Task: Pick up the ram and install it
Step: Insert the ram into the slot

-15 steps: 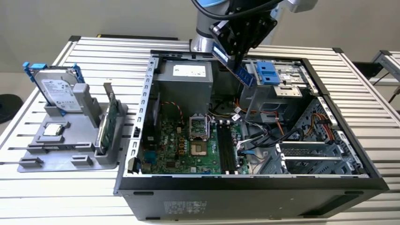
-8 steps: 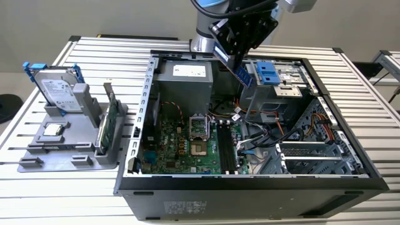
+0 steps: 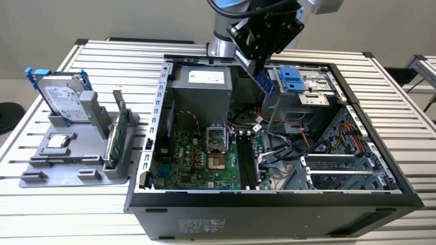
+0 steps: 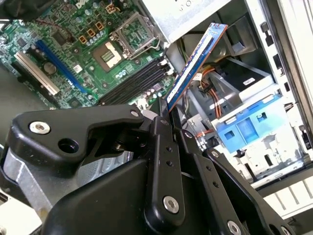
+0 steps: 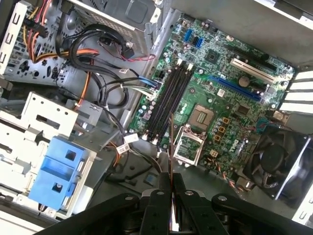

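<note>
The ram (image 3: 264,81) is a thin blue circuit stick, and my gripper (image 3: 260,69) is shut on its middle, holding it over the far middle of the open computer case (image 3: 272,196). In the second wrist view the ram (image 4: 195,63) slants out from between the black fingers (image 4: 164,122) of the gripper (image 4: 168,111). The first wrist view shows the ram (image 5: 169,147) edge-on in the gripper (image 5: 170,178), hanging above the black memory slots (image 5: 168,98). These slots (image 3: 246,163) lie on the green motherboard (image 3: 197,163), well below the stick.
On the exterior view's left, a grey holder (image 3: 75,163) carries a silver hard drive (image 3: 65,99), a green card (image 3: 121,130) and a small chip (image 3: 59,141). Inside the case are a blue drive bracket (image 3: 293,79), loose cables (image 3: 286,148) and the power supply (image 3: 201,84).
</note>
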You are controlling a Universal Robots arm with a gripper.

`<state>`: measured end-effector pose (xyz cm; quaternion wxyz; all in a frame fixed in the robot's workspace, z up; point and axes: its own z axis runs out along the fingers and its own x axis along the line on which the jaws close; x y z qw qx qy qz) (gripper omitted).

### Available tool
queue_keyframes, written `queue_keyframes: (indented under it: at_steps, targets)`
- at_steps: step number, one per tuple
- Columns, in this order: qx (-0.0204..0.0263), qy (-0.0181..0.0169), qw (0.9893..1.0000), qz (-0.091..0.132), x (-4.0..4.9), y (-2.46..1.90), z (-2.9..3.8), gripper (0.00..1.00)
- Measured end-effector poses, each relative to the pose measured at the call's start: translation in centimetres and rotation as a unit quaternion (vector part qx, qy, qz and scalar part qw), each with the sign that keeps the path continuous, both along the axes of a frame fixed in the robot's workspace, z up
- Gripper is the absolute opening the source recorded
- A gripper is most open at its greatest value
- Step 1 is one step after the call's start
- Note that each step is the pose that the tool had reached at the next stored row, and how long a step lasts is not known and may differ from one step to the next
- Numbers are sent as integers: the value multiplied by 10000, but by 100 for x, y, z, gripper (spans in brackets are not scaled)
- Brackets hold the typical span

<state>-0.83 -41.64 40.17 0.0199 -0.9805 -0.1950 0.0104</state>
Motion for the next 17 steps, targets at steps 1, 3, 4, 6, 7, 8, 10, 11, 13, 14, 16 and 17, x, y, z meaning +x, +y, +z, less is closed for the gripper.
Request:
queue_keyframes:
  at_steps: [1,3,4,6,7,8,10,11,13,14,16,17]
  targets:
    - [0,0,10000,-29,0,0,0,0]
    - [0,0,10000,-86,0,0,0,0]
    - [0,0,9999,-113,0,0,0,0]
    - [0,0,9999,-169,0,0,0,0]
    - [0,0,9998,-199,0,0,0,0]
    - [0,0,9997,-228,0,0,0,0]
    - [0,0,9996,-283,0,0,0,0]
    - [0,0,9995,-313,0,0,0,0]
    - [0,0,9993,-369,0,0,-1,0]
    - [0,0,9992,-397,0,0,0,0]
    - [0,0,9990,-452,0,0,-1,0]
    - [0,0,9988,-481,0,0,-1,0]
